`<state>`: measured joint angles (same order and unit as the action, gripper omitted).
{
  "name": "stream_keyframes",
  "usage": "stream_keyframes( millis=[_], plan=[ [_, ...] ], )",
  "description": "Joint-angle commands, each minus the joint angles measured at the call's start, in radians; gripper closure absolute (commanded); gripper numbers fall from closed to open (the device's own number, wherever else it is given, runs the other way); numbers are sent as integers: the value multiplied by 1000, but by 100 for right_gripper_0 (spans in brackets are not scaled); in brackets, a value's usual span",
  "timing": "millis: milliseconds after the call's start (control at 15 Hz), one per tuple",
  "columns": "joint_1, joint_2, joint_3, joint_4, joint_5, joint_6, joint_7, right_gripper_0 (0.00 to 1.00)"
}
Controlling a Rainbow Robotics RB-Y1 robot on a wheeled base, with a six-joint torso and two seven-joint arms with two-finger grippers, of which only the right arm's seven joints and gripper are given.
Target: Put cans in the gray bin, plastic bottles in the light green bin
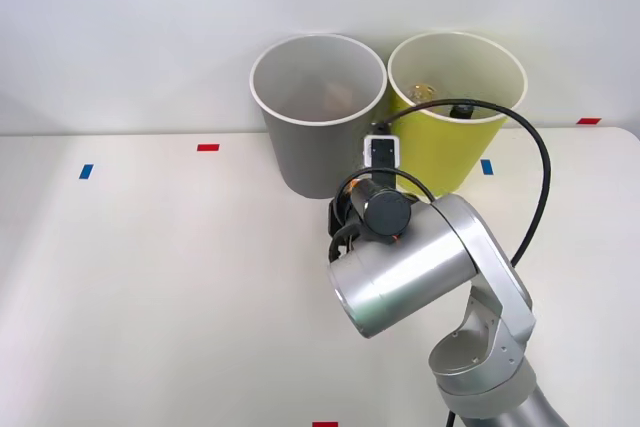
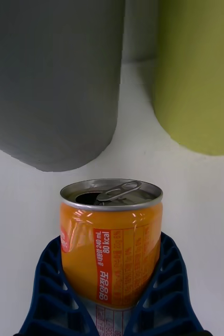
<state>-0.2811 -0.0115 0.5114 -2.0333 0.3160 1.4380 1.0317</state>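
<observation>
white table [image 1: 150, 277], colored tape marks [image 1: 208, 147]

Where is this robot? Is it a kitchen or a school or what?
Probably a robot test room, not a kitchen. A plain white table has little red and blue tape marks, and two sorting bins stand at the wall: the gray bin and the light green bin. The right gripper holds an orange can.

ahead of us the round tapered gray bin [image 2: 54, 79] and the round yellow-green bin [image 2: 198, 73] stand side by side with a narrow gap of bare white table [image 2: 138, 121] between; their mouths are open above.
</observation>
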Motion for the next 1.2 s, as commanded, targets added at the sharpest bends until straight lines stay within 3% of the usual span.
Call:
stream_keyframes(
  millis=[67,400,533,667,933,1200],
  plan=[
    [45,-64,6,-134,-26,-93,185,98],
    [166,-179,1,-337,-156,-314,240,99],
    [171,-180,-2,-351,-196,-418,241,99],
    [157,-162,-33,-351,-268,-530,248,100],
    [60,-93,-116,-335,-408,-550,286,100],
    [-92,24,-254,-157,-526,-588,461,100]
  ],
)
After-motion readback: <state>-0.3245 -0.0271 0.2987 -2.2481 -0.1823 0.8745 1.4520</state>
